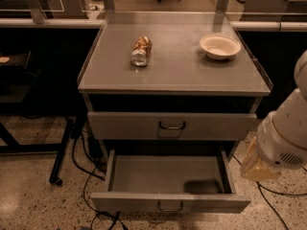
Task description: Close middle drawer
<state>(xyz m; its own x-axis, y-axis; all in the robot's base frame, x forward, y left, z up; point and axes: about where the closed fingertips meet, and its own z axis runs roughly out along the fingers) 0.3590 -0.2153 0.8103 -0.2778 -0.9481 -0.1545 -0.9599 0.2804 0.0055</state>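
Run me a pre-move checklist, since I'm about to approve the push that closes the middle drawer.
1. Middle drawer pulled out, needs closing: ok.
2. Tray inside free of objects: ok, only a shadow shows.
3. Gripper lined up on the drawer front: not ok; it hangs off the drawer's right side, above the front corner.
4. Handle in view at the front's centre: ok.
5. Can and bowl on the cabinet top, out of the path: ok.
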